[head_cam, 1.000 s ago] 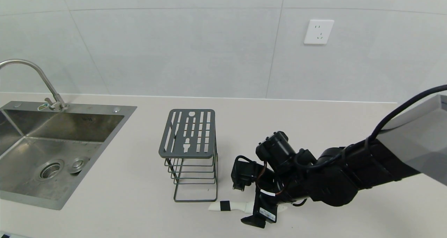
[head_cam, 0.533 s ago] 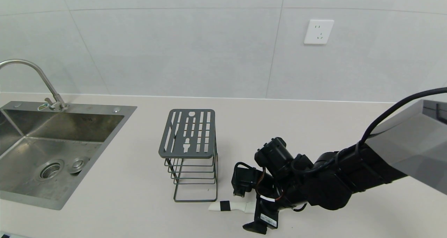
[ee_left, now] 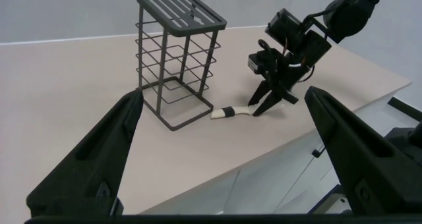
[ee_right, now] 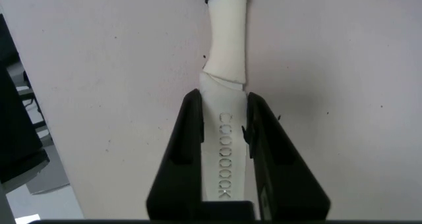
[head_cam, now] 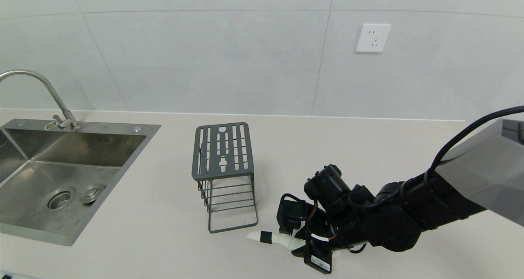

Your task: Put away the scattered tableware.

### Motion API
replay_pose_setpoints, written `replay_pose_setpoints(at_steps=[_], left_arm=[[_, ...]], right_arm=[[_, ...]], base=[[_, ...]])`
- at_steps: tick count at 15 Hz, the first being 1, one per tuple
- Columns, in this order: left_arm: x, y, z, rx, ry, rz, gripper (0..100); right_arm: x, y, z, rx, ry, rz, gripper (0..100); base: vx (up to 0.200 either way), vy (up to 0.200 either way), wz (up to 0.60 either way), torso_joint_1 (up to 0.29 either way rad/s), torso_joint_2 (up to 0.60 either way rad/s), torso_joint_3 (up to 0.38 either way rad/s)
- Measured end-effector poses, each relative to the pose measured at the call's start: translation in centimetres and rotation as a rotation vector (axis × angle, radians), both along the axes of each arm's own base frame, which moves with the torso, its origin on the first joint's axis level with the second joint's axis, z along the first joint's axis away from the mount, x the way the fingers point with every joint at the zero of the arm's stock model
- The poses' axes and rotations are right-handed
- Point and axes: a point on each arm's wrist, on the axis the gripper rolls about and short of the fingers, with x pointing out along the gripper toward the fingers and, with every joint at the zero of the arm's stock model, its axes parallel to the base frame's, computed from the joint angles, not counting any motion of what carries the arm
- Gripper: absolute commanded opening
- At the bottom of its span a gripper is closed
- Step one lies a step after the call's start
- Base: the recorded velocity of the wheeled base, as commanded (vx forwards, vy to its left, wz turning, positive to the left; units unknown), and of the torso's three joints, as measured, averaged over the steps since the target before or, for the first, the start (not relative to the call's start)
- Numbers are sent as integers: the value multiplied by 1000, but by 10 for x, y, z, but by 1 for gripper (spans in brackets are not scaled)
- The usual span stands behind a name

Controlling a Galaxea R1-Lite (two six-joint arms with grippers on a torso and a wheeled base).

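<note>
R end effector (head_cam: 306,247) is down low at the front of the table (head_cam: 368,156), fingers (ee_right: 190,128) pressed in on both sides of the white knife (head_cam: 272,239), pinching it at the blade end, where there's a row of small letter-like marks. Knife's handle w/ a black band sticks out toward the wire rack (head_cam: 223,156), tip just beside the rack's front foot but not touching. Knife is about flat at table level; can't tell if it's resting or just off the surface.

L end effector (ee_left: 223,95) hangs well apart from all that, off the table's front edge, fingers spread wide w/ nothing between them.

Rack stands upright mid-table, slotted plate on top. Steel sink (head_cam: 106,127) w/ curved faucet (head_cam: 24,71) sits far L; wall socket (head_cam: 373,37) up on the tiles behind.
</note>
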Motion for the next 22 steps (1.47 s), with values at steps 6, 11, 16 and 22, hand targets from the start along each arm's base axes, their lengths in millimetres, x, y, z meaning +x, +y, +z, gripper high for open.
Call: replay_pose_setpoints(at_steps=[6,11,16,22], left_arm=[[-1,0,3,-3,-25,0,100],[-9,0,32,-7,-118,1,100],[-4,0,81,-8,-231,-4,100],[55,-5,150,67,-428,-86,100]], right_arm=[[-5,-4,8,0,-4,2,0],[-15,-12,23,51,-52,6,0],[-37,-35,51,101,-105,-1,0],[-64,-69,91,227,-197,-12,0]], base=[[0,0,0,0,0,0],[0,0,0,0,0,0],[0,0,0,0,0,0],[0,0,0,0,0,0]])
